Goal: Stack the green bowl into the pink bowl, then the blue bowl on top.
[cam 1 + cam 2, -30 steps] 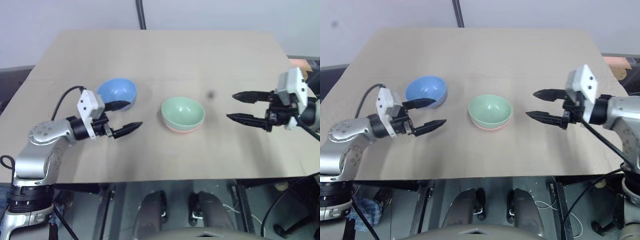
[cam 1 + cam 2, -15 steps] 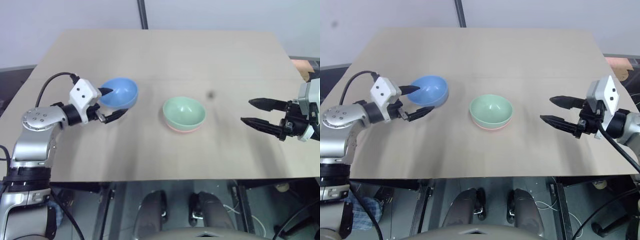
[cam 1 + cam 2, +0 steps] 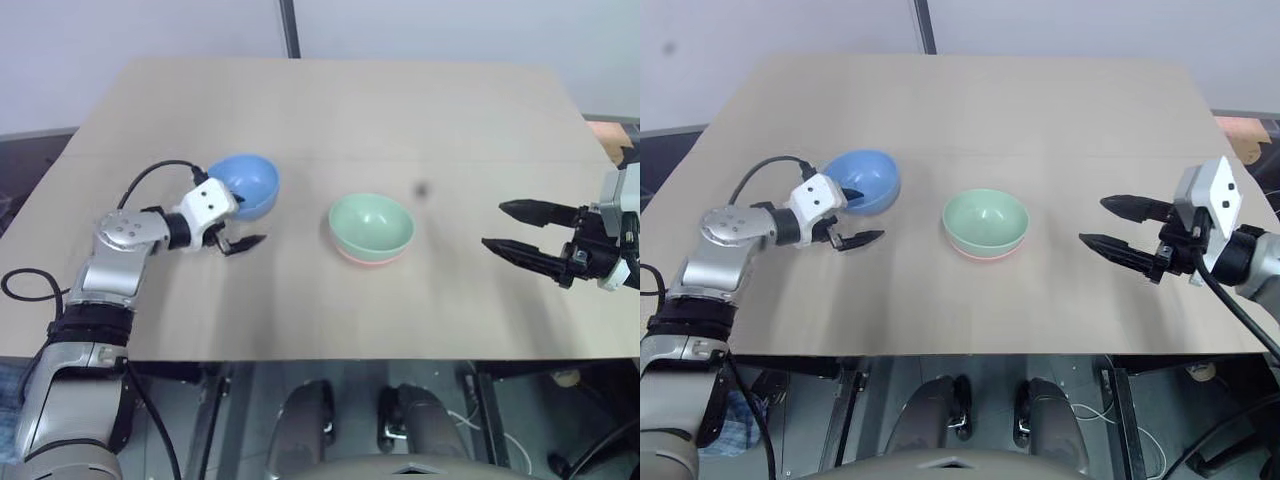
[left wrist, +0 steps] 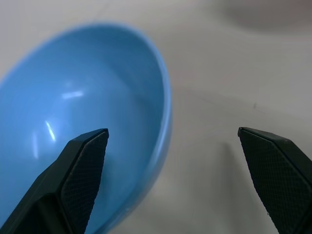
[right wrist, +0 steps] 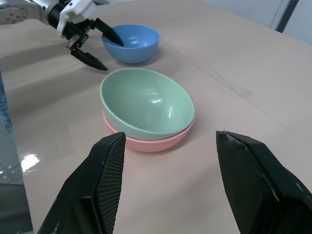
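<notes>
Left gripper spread wide, straddling the smooth sky-blue bowl's near rim; should seat deeper before pinching. Right gripper open, empty, beside mint-green bowl nested in salmon-pink bowl.

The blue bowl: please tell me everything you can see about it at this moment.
The blue bowl is small, round, light sky-blue, smooth and plain, with a glossy inside, perhaps plastic. It stands upright and empty on the beige table, apart from the green bowl, on the robot's left side. The left gripper is open and straddles its near rim: one finger reaches inside the bowl, the other is outside over the table. Whether a finger touches the wall cannot be told.
</notes>
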Available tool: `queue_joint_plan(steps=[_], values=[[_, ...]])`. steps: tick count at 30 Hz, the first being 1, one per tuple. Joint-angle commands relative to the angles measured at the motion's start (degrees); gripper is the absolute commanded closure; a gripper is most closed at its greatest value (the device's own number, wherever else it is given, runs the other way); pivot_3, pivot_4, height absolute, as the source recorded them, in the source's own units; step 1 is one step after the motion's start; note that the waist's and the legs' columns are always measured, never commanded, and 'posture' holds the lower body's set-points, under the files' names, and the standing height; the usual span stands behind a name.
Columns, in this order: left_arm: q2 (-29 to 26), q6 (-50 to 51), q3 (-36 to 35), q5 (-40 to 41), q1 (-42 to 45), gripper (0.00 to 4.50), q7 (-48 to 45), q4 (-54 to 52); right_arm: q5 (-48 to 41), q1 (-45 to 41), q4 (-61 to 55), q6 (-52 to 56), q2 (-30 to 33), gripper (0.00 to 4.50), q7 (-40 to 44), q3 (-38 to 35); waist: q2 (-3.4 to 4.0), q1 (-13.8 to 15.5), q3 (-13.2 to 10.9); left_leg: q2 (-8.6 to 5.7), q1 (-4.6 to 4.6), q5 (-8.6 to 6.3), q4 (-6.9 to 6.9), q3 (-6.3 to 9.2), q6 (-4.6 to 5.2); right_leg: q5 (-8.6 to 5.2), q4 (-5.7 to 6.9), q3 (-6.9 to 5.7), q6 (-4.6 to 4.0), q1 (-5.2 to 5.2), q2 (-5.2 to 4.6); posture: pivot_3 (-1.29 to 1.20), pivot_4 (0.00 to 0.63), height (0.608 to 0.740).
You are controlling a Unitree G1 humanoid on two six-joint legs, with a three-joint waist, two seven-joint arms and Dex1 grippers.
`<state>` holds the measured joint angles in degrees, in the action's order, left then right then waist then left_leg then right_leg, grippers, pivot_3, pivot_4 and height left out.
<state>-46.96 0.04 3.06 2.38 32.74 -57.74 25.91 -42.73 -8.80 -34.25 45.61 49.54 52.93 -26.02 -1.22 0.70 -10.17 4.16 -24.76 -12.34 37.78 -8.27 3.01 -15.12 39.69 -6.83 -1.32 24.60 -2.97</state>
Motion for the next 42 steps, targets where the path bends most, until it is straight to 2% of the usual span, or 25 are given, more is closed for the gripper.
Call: queue_joint_plan(steps=[1, 2, 4, 5, 8, 9, 10, 11, 13, 23, 31, 38, 42], values=[[0.3, -2.3, -0.2, -0.2, 2.5, 0.24, -0.6, 2.1, -1.4, 0.2, -2.0, -1.3, 1.4, 1.22, -0.9, -2.6, 0.00, 0.0, 0.0, 0.00, 0.00, 0.00, 0.00, 0.00, 0.00, 0.00, 0.00, 0.00, 0.00, 0.00, 0.00, 0.00, 0.150, 0.740], [0.4, -2.1, -0.2, 0.2, 2.8, 0.49, -1.4, 2.2, -1.6, 0.4, -2.1, -1.3, 1.5, 1.19, -1.0, -2.8, 0.00, 0.0, 0.0, 0.00, 0.00, 0.00, 0.00, 0.00, 0.00, 0.00, 0.00, 0.00, 0.00, 0.00, 0.00, 0.00, 0.150, 0.740], [0.5, -2.0, -0.2, 0.5, 3.2, 0.58, -2.3, 2.3, -1.8, 0.7, -2.3, -1.3, 1.6, 1.19, -1.2, -2.9, -0.01, 0.0, 0.0, 0.00, -0.01, 0.01, 0.02, 0.00, -0.02, 0.00, 0.00, 0.01, 0.00, 0.00, -0.01, 0.00, 0.150, 0.740], [0.6, -1.9, -0.4, 0.5, 3.3, 1.17, -2.3, 2.5, -1.9, 0.9, -2.3, -1.4, 1.7, 1.19, -1.3, -3.0, -0.01, 0.0, 0.0, 0.00, -0.01, 0.01, 0.04, 0.00, -0.02, 0.00, 0.01, 0.00, 0.00, -0.01, -0.01, 0.00, 0.150, 0.740], [0.7, -2.2, -0.5, 0.1, 3.6, 2.31, -2.8, 2.9, -2.3, 1.5, -2.6, -1.6, 1.8, 1.19, -1.7, -3.0, -0.01, 0.0, 0.0, 0.01, -0.02, 0.03, 0.09, 0.00, -0.05, 0.00, 0.04, 0.01, 0.00, -0.01, 0.00, 0.00, 0.150, 0.740], [0.6, -2.4, -0.4, 0.0, 3.6, 2.31, -3.0, 3.0, -2.4, 1.7, -2.6, -1.7, 1.9, 1.19, -1.8, -3.0, -0.01, 0.0, 0.0, 0.01, -0.01, 0.03, 0.10, 0.00, -0.05, 0.00, 0.04, 0.01, 0.00, -0.01, 0.00, 0.00, 0.150, 0.740], [0.7, -2.5, -0.5, -0.1, 3.8, 2.95, -2.9, 3.1, -2.5, 1.8, -2.6, -1.7, 1.9, 1.19, -1.9, -3.0, -0.01, 0.0, 0.0, 0.01, -0.01, 0.04, 0.10, 0.00, -0.06, 0.00, 0.05, 0.01, 0.00, -0.01, 0.01, 0.00, 0.150, 0.740], [0.7, -2.7, -0.5, -0.1, 3.9, 3.30, -2.9, 3.2, -2.6, 2.0, -2.6, -1.9, 2.0, 1.19, -1.9, -3.0, -0.01, 0.0, 0.0, 0.01, -0.01, 0.04, 0.11, 0.01, -0.06, 0.00, 0.06, 0.00, 0.00, -0.01, 0.01, 0.00, 0.150, 0.740], [0.8, -2.9, -0.5, -0.1, 4.2, 4.37, -3.0, 3.3, -2.5, 2.4, -2.4, -2.4, 2.2, 1.19, -1.9, -2.9, -0.01, 0.0, 0.0, 0.01, -0.02, 0.05, 0.13, 0.01, -0.09, 0.00, 0.06, 0.00, 0.00, -0.01, 0.01, 0.00, 0.150, 0.740], [1.2, -4.9, -0.5, 0.3, 7.2, 4.37, -4.4, 2.3, -2.7, 3.4, -2.0, -3.6, 3.0, 1.19, -1.9, -2.7, -0.02, 0.1, 0.0, 0.02, -0.03, 0.05, 0.25, 0.03, -0.08, 0.01, 0.12, 0.00, 0.01, -0.03, 0.01, 0.00, 0.150, 0.740], [4.0, -6.4, -0.5, 8.8, 14.1, 4.37, -15.6, -6.6, -2.3, 3.3, -1.0, -4.7, 3.6, 1.19, -1.6, -1.7, -0.03, 0.1, 0.0, 0.02, -0.07, 0.02, 0.49, 0.16, -0.04, 0.01, 0.09, -0.13, 0.02, -0.22, 0.01, 0.00, 0.150, 0.740], [9.4, -6.9, 4.3, 11.4, 18.8, 4.37, -23.0, -12.5, -1.5, 3.1, -0.4, -5.8, 3.8, 1.19, -1.0, -0.5, -0.02, 0.1, 0.0, 0.03, 0.05, 0.03, 0.51, 0.17, -0.05, 0.01, 0.10, -0.11, 0.02, -0.31, 0.10, 0.00, 0.150, 0.740], [12.8, -7.9, 6.2, 12.2, 20.6, 4.37, -26.0, -12.4, -1.4, 3.1, -0.1, -6.3, 3.9, 1.19, -0.9, 0.0, -0.03, 0.1, 0.0, 0.02, 0.03, 0.03, 0.54, 0.18, -0.04, 0.01, 0.10, -0.11, 0.02, -0.32, 0.12, 0.00, 0.150, 0.740]])
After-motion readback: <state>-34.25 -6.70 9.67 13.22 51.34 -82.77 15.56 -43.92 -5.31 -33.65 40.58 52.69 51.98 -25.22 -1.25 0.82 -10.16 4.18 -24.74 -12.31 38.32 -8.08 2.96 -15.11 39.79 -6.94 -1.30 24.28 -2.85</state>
